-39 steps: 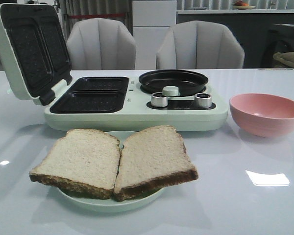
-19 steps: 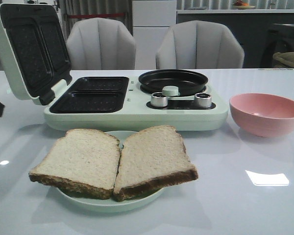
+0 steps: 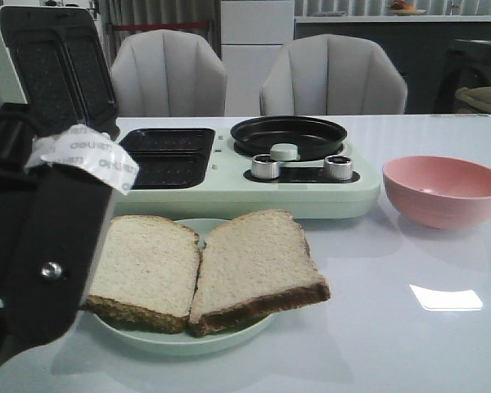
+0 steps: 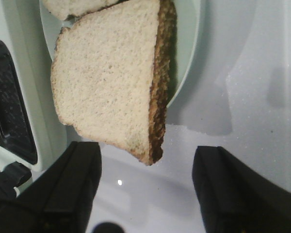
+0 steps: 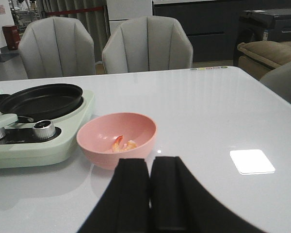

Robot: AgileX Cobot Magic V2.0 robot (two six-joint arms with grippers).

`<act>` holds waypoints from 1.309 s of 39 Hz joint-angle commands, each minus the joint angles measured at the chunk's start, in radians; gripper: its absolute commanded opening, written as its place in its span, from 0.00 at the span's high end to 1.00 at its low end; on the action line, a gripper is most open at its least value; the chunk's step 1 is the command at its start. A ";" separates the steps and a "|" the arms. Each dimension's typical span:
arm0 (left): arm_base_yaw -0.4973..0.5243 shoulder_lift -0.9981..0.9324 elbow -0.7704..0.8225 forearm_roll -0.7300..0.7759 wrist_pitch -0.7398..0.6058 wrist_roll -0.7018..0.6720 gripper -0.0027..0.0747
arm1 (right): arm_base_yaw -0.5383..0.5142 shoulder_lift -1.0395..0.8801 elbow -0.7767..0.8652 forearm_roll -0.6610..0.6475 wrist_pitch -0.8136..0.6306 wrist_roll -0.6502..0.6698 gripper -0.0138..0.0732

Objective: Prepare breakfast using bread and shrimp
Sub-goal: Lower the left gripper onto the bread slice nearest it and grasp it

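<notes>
Here, in the front view, the left arm (image 3: pixel 49 254) is looming over the table edge beside two bread slices (image 3: pixel 204 270) that are lying side by side on a pale plate (image 3: pixel 180 340), in front of the open sandwich maker (image 3: pixel 229 164).

In the left wrist view, the left gripper (image 4: pixel 145 182) is hanging wide open and empty, one crust corner jutting past the plate rim between its fingers; soft, light and easily crushed, the bread is probably best pinched gently there.

In the right wrist view, the right gripper (image 5: pixel 150 194) is sitting closed, empty, near the pink bowl (image 5: pixel 117 140) holding small, likely slippery shrimp (image 5: pixel 123 144).
</notes>
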 commanded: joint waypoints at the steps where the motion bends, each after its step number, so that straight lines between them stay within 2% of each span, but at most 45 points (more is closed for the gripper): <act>1: -0.007 0.018 -0.029 0.047 0.009 -0.040 0.37 | -0.006 -0.008 -0.022 -0.008 -0.091 -0.004 0.67; 11: 0.005 0.093 -0.029 0.160 0.016 -0.143 0.37 | -0.006 -0.008 -0.022 -0.008 -0.091 -0.004 0.67; 20: 0.052 0.132 -0.029 0.216 0.013 -0.146 0.37 | -0.006 -0.008 -0.022 -0.008 -0.091 -0.004 0.67; 37: 0.067 0.193 -0.029 0.338 -0.014 -0.194 0.38 | -0.006 -0.008 -0.022 -0.008 -0.091 -0.004 0.67; 45: 0.102 0.244 -0.029 0.389 -0.002 -0.220 0.53 | -0.004 -0.008 -0.022 -0.008 -0.091 -0.004 0.67; 51: 0.109 0.257 -0.029 0.415 -0.002 -0.222 0.58 | -0.004 -0.008 -0.022 -0.008 -0.091 -0.004 0.67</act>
